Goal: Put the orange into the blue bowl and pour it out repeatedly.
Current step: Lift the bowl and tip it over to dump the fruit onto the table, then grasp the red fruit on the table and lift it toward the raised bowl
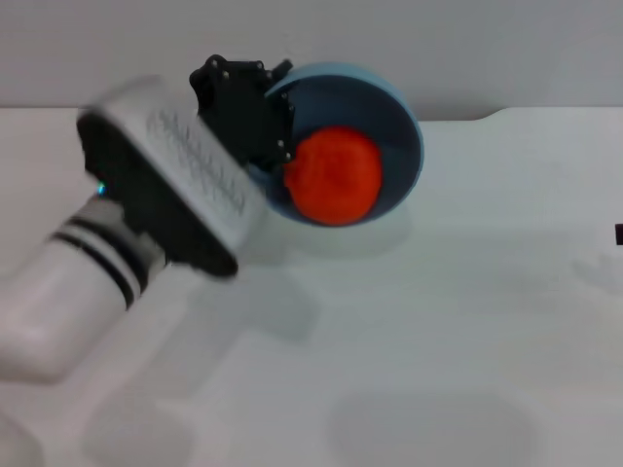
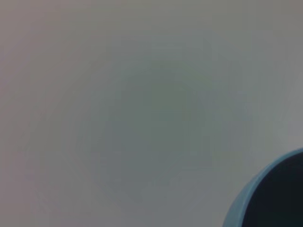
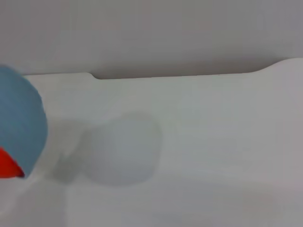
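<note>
Pour step: left hand [image 1: 277, 146] clamped on the blue bowl [image 1: 399, 117] rim, bowl tipped, orange [image 1: 334, 175] at its lip. Next: tip further over the bench [image 1: 438, 321].

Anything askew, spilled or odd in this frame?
The bowl is tipped steeply on its side in the left gripper, mouth facing the camera, with the orange at its lower lip. That fits a pour; nothing looks damaged.

Overhead head view; bowl-sharing wrist views
</note>
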Robot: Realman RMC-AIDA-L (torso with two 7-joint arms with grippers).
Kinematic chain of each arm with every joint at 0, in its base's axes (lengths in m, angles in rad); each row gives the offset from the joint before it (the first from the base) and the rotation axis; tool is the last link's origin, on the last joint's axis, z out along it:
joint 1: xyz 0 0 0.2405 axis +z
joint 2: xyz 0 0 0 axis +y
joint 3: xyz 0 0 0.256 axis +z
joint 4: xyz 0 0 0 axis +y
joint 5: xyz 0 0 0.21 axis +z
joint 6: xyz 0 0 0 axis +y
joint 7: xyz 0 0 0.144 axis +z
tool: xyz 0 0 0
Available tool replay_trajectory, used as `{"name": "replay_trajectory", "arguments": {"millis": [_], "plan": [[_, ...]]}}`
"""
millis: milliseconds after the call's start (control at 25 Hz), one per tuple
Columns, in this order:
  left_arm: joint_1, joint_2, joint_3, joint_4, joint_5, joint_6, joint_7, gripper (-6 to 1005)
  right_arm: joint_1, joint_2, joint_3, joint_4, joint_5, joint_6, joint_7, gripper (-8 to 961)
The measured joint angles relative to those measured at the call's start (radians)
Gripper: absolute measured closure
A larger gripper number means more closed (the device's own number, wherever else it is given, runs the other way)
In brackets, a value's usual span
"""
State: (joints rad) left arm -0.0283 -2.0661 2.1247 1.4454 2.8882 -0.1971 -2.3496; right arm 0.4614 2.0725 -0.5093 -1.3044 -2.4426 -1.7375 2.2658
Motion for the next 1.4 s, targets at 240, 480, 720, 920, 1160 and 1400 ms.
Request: {"name": "replay_trajectory", "arguments": {"millis": [240,480,720,920,1160,1400], "plan": [[-0.022,-0.009,0.113,-0.240,-0.008,-0.393,0.248,1001,-0.001,-0.001,0.003,0.027,0.000,0.007,-0.002,533],[-0.063,-0.012,0.243,-0.411,-0.103,-0.657,0.535,1001,-0.002,0.000,-0.002,0.029,0.006,0.007,-0.002,533],[-0.098,-0.012,0.294,-0.436,-0.228,-0.703,0.590,1001,0.000,0.000,-0.013,0.031,0.011,0.008,-0.004,532],[-0.096,-0.001,0.265,-0.270,-0.550,-0.554,0.522,1001,-0.017,0.000,-0.034,0.074,0.147,-0.009,-0.137,532],[-0.069,0.003,-0.023,-0.026,-0.849,0.126,0.496,1001,-0.045,-0.003,-0.041,0.142,0.325,-0.005,-0.307,532],[-0.169,0.006,-0.375,-0.022,-0.957,0.807,0.220,1001,-0.091,0.002,-0.052,0.200,0.488,-0.022,-0.577,533]]}}
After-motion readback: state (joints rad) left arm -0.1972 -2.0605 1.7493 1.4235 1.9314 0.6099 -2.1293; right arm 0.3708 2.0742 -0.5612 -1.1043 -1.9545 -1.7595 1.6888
